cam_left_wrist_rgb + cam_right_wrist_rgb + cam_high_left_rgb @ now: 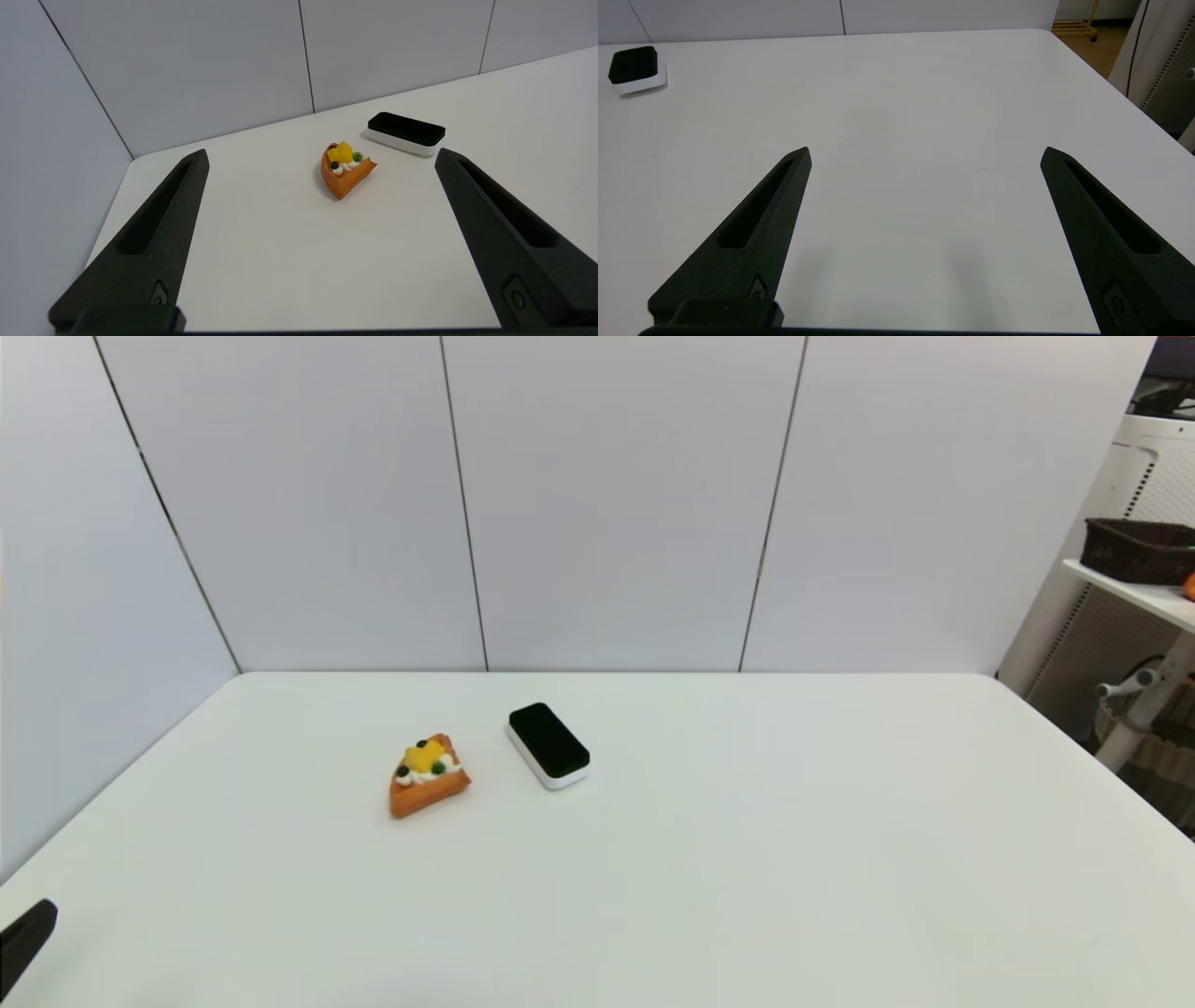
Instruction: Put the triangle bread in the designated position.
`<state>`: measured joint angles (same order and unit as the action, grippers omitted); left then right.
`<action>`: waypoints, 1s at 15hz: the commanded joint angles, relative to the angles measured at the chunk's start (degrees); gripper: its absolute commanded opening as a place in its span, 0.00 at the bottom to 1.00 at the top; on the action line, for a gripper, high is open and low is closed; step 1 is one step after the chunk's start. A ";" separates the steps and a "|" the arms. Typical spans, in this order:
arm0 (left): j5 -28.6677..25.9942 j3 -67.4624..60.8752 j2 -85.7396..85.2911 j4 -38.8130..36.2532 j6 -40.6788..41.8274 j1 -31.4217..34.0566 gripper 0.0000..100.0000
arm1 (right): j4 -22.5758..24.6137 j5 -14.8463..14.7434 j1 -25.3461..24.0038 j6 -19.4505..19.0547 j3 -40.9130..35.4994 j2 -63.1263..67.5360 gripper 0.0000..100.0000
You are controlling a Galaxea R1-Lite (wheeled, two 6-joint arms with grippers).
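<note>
White tabletop [747,859] fills most of the head view, backed by pale grey wall panels [616,504] split by thin dark seams. At the right edge of that frame a shelf carries a dark woven basket [1137,551].

On the table, left of centre in the head view, sits the triangle bread [428,777]: an orange-brown waffle wedge with yellow fruit chunks, white cream, dark berries and a green bit on top. It lies flat on the surface, untouched. Just to its right, apart from it, is a white rectangular block with a black top [549,745], angled on the table.

My left gripper [320,156] hangs above the near-left part of the table with its two black fingers spread wide and nothing between them. In the left wrist view the bread [346,170] shows in the gap between the fingers, well ahead of the tips, with the block [405,133] just beyond it. In the head view only a dark tip of this gripper [26,938] shows, at the lower left corner.

My right gripper [924,156] is also spread wide and holds nothing, over bare white table. Its wrist view catches the whole block [636,69] at the upper left of the frame. This gripper is outside the head view.
</note>
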<state>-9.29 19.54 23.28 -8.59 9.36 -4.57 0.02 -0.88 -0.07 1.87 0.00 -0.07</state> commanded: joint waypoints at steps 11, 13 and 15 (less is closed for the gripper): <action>6.04 -19.54 -23.28 7.54 -4.00 4.13 1.00 | -0.02 0.00 -0.01 -0.02 0.00 0.07 1.00; 6.21 -19.54 -23.28 8.77 -4.70 4.13 1.00 | -0.02 0.00 -0.01 0.16 0.00 0.07 1.00; 6.48 -19.54 -23.28 8.77 -6.55 4.13 1.00 | -0.02 0.00 -0.01 -0.02 0.00 0.07 1.00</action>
<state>-2.84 0.11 0.10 0.07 3.52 -0.44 0.05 -0.88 -0.07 1.90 0.00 -0.07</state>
